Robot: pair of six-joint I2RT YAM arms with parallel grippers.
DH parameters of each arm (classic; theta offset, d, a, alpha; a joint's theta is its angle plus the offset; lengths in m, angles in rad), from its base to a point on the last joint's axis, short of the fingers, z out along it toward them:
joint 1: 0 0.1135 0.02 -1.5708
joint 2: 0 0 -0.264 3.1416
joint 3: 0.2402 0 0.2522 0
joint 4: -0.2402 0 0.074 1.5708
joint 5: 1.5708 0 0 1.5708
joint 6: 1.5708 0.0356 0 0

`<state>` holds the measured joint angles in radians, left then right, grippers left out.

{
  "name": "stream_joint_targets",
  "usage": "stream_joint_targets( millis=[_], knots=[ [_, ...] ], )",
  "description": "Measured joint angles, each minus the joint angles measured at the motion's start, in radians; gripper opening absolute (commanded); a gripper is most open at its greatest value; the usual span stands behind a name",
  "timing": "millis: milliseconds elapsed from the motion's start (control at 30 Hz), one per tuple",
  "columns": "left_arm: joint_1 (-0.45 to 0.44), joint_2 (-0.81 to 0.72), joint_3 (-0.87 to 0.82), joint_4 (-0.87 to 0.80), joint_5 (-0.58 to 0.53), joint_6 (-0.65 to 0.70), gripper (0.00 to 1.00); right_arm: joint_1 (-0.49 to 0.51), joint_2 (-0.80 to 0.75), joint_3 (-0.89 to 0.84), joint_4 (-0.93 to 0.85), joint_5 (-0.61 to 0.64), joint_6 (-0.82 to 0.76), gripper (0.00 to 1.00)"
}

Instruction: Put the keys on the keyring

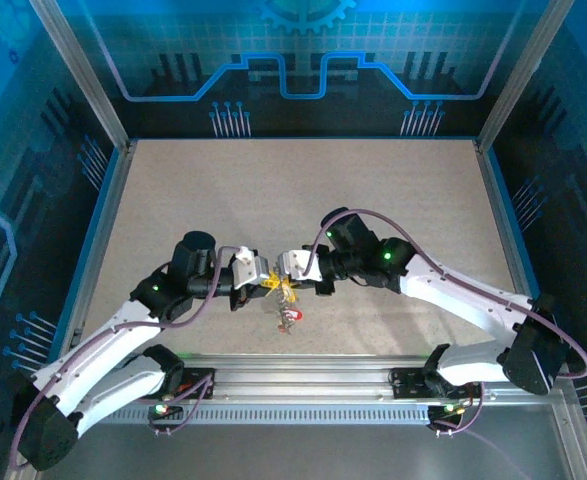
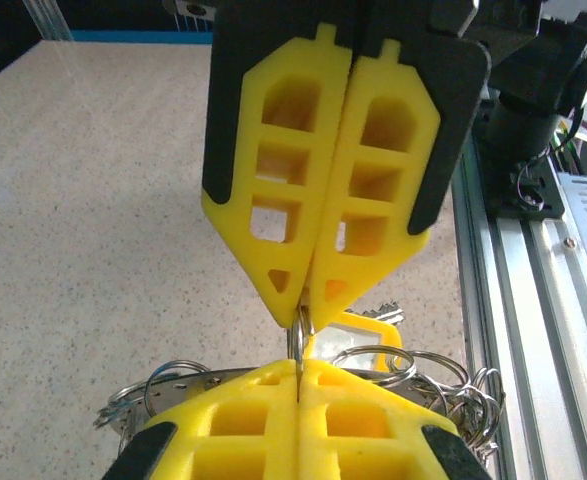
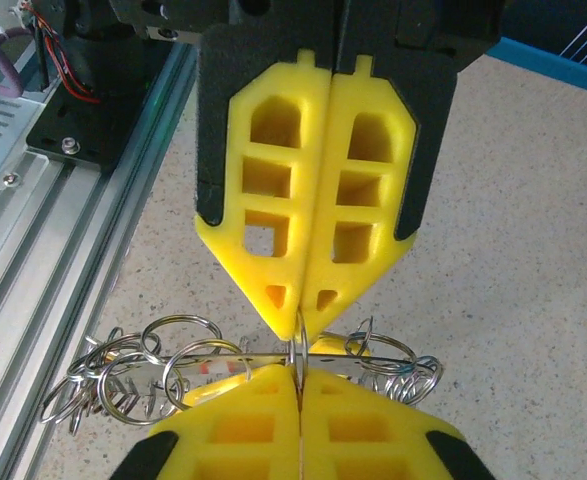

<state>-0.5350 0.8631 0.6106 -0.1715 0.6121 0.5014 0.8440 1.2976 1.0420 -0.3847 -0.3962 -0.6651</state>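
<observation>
- Thin silver steel, likely light, stiff and slippery: keyring (image 2: 300, 338) pinched edge-on between left tool (image 2: 298, 372) and right tool (image 2: 306, 308), both clenched on it.
- Keys (image 1: 290, 318) bunched just beside; probably best gripped by the plastic heads.

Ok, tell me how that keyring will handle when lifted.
Likely floppy: the keyring carries many loose small rings that should swing. Probably light, being thin wire. Pinched edge-on by the left gripper and right gripper, its smooth metal might twist or slip.
</observation>
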Motion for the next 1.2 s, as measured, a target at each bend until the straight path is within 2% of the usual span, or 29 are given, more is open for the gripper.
stream_joint_targets(
  millis=[600,1200],
  knots=[
    [0.000,-0.018,-0.058,0.141,0.014,-0.085,0.00,-0.042,-0.019,0.000,-0.024,-0.060,-0.003,0.24],
    [0.000,-0.019,-0.076,0.180,0.018,-0.111,0.00,-0.051,0.026,0.000,-0.034,-0.084,0.000,0.19]
  ],
)
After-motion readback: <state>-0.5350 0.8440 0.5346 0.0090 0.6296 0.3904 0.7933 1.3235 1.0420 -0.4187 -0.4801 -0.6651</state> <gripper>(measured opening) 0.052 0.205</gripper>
